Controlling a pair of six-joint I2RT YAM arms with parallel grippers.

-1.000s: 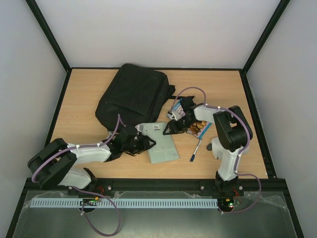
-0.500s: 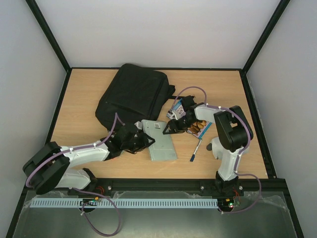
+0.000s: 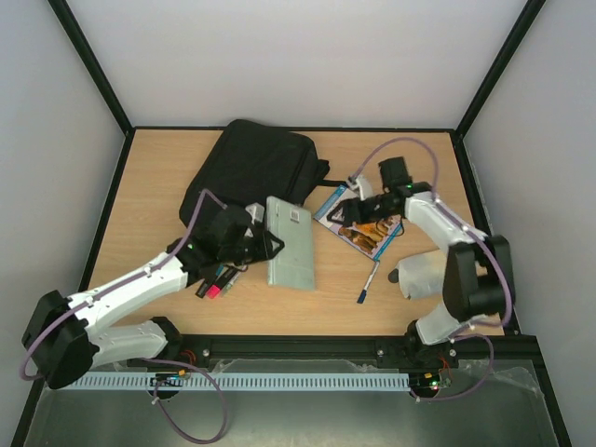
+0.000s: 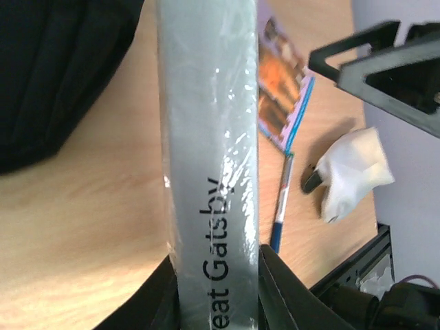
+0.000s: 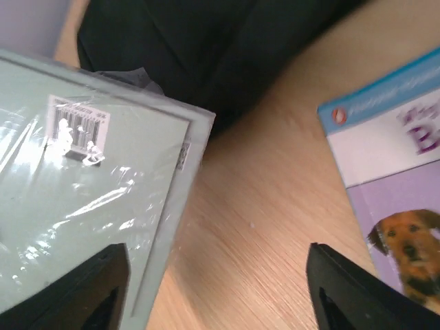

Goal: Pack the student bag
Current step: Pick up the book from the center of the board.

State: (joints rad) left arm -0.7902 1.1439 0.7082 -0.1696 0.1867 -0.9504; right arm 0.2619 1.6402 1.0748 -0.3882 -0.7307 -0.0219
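Observation:
The student bag (image 3: 251,172) is black and lies at the back left of the table; it also shows in the left wrist view (image 4: 62,69) and the right wrist view (image 5: 206,48). My left gripper (image 3: 263,244) is shut on the spine of a grey plastic-wrapped book (image 3: 291,242), and holds it just in front of the bag. In the left wrist view the jaws (image 4: 216,295) clamp the spine, which reads "Great Gatsby" (image 4: 210,137). My right gripper (image 3: 358,203) is open and empty, over the table between the grey book (image 5: 82,192) and a dog picture book (image 5: 392,185).
The picture book (image 3: 368,225) lies right of the bag. A blue pen (image 3: 369,282) and a wrapped white bottle (image 3: 424,270) lie at the front right. Some markers (image 3: 216,284) lie at the front left, under my left arm.
My left gripper has carried the grey book back toward the bag and tipped it up on edge, and my left arm's move has uncovered the markers. My right arm has swung up and back to the right, away from the grey book.

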